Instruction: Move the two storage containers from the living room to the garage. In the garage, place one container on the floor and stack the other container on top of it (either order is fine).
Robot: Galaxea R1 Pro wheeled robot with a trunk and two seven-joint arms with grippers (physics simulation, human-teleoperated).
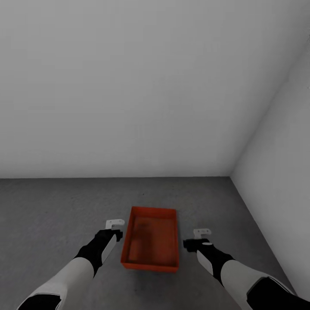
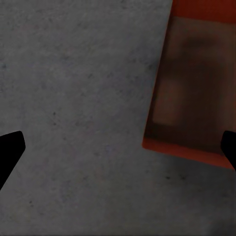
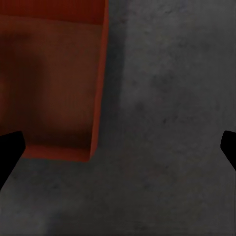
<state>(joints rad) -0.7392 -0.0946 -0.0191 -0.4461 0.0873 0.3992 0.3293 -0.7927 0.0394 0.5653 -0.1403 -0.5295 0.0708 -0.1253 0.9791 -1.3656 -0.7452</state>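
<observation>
You are hovering both wide end effectors, left (image 1: pixel 114 224) and right (image 1: pixel 201 233), beside the container (image 1: pixel 151 244) sitting on the floor (image 1: pixel 51 215), likely the stack's base.

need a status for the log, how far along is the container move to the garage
Done: one storage container sits on the dark grey floor by the pale grey walls. In hand: nothing; the left gripper and right gripper flank it, both open and apart from its sides. Left: I see just one box, nothing stacked in it, so the second container has yet to go on top.
</observation>
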